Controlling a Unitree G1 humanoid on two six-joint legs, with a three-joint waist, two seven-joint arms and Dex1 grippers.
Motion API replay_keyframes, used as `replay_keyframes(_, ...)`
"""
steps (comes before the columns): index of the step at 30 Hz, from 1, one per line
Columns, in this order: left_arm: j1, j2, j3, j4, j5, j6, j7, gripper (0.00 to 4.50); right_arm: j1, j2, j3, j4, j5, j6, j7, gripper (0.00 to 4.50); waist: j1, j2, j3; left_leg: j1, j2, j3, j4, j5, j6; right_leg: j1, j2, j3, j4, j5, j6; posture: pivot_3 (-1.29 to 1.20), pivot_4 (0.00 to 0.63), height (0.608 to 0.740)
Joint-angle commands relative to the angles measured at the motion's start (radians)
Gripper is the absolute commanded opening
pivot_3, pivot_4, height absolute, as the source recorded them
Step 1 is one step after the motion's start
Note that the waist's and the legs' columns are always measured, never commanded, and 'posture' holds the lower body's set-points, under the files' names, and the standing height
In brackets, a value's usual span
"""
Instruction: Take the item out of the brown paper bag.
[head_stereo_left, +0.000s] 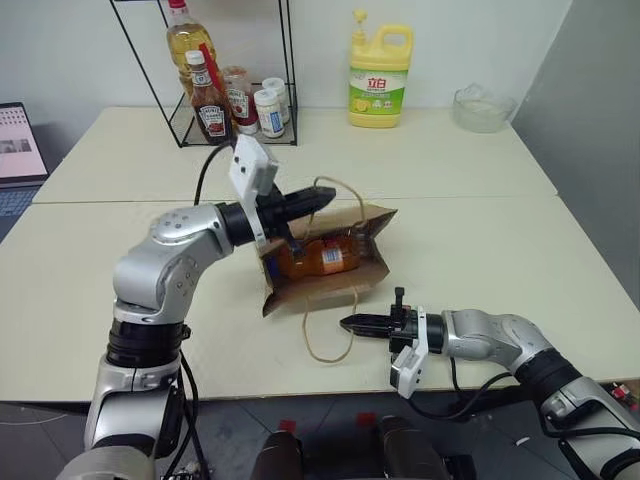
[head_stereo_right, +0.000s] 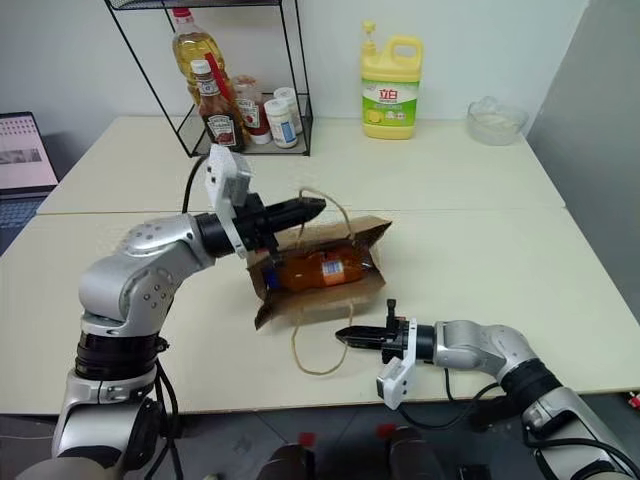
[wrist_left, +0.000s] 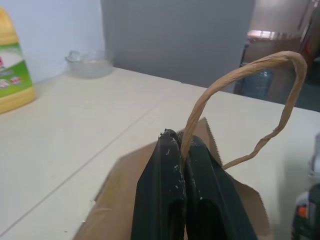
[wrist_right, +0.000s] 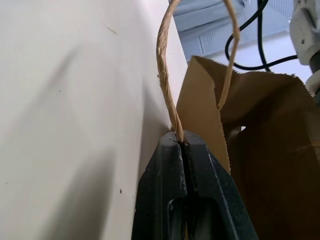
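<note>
Two cream-coloured tables (head_stereo_left: 470, 250) stand pushed together, a seam running across between them, against a plain white wall. At the far left edge sits an open laptop (head_stereo_left: 18, 150). On the far table there is one black wire rack (head_stereo_left: 215, 75) holding one tall bottle of oil (head_stereo_left: 185, 35), two ketchup bottles (head_stereo_left: 207, 105) and two small white jars (head_stereo_left: 270, 110). Beside the rack stands one yellow detergent jug (head_stereo_left: 380, 80), and further right one clear glass bowl (head_stereo_left: 483, 108).

On the near table lies one brown paper bag (head_stereo_left: 325, 262), tipped on its side with its mouth open toward me. Inside it, lying flat, is the single item (head_stereo_left: 318, 256), a bottle of orange drink with its label showing. The bag has two cord handles. The upper handle (wrist_left: 250, 95) loops up and is pinched between the closed jaws of the left gripper (head_stereo_left: 325, 196), which hangs above the bag. The lower handle (head_stereo_left: 325, 325) trails across the tabletop toward the front edge, and the right gripper (head_stereo_left: 352, 323), low over the table, has its jaws clamped together on that cord.
</note>
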Motion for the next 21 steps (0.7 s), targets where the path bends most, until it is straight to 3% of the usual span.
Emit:
replay_keyframes(1,-0.028,-0.001,0.033,-0.014,-0.025,0.005,0.016,0.0,0.037,-0.023,0.029,0.064,0.021,0.056,0.1,0.02,0.0,0.0,0.0,0.0,0.0,0.0,0.0,0.0,0.0,0.0,0.0,0.0,0.0,0.0,0.0,0.0,0.15,0.74)
replay_keyframes(2,-0.026,0.0,0.035,-0.018,-0.027,0.008,0.018,0.0,0.044,-0.027,0.025,0.06,0.058,0.065,0.125,0.02,0.001,0.0,0.0,0.0,0.0,0.0,0.0,0.0,0.0,0.0,0.0,0.0,0.0,0.0,0.0,0.0,0.15,0.74)
replay_keyframes(6,-0.004,0.005,0.03,-0.035,-0.031,0.01,0.017,0.0,0.07,-0.04,0.005,0.0,0.201,0.115,0.227,0.92,0.006,-0.001,0.0,0.0,0.0,0.0,0.0,0.0,0.0,0.0,0.0,0.0,0.0,0.0,0.0,0.0,0.15,0.74)
replay_keyframes(10,0.008,0.003,0.026,-0.047,-0.038,0.014,0.023,0.0,0.118,-0.074,-0.04,-0.101,0.325,0.188,0.313,2.42,0.009,-0.001,0.001,-0.001,-0.001,0.0,0.0,0.0,0.0,0.0,-0.001,0.0,-0.001,0.0,0.0,0.0,0.15,0.74)
replay_keyframes(16,0.013,0.006,0.031,-0.046,-0.043,0.014,0.024,0.0,0.302,-0.24,-0.185,-0.317,0.502,0.273,0.388,4.46,0.03,-0.001,0.002,-0.002,-0.002,0.0,0.0,0.0,0.0,0.0,-0.002,0.001,-0.002,0.0,0.0,0.0,0.15,0.74)
replay_keyframes(21,0.012,0.009,0.032,-0.036,-0.047,0.01,0.021,0.0,0.404,-0.307,-0.302,-0.461,0.635,0.393,0.436,4.49,0.031,-0.002,0.003,-0.002,-0.003,0.0,0.0,0.0,0.0,0.0,-0.002,0.001,-0.003,0.0,0.0,0.0,0.15,0.74)
